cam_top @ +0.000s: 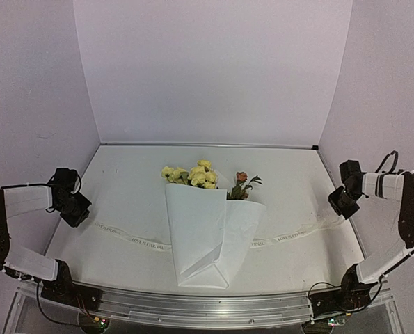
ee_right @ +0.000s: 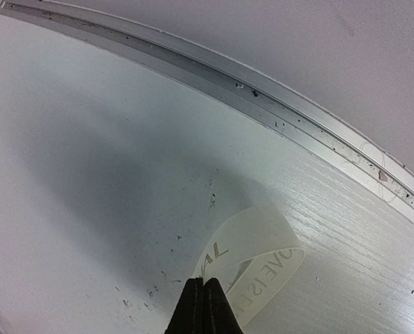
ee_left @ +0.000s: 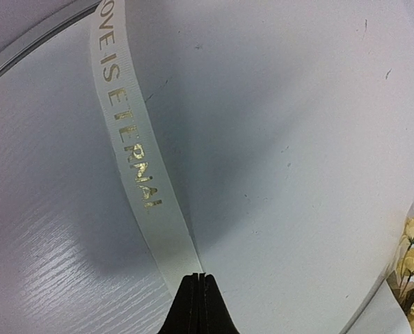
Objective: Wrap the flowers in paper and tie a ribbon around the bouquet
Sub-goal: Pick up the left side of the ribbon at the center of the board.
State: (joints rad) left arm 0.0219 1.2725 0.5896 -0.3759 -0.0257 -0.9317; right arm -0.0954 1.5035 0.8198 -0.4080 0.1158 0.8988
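Gripping the ribbon point(ee_left: 133, 174) ends with shut left hand point(ee_left: 200, 276) and shut right hand point(ee_right: 204, 280); middle tucked under the bouquet point(cam_top: 203, 236) at mid surface point(cam_top: 123, 174). Lift both ends evenly, cross over the narrow part, pull softly.

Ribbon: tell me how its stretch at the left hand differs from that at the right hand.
At the left hand the ribbon runs out straight and flat; at the right hand it curls back into a loop. The left stretch's lettering reads in one line; the right stretch's is folded over itself. Both hands are shut on it.
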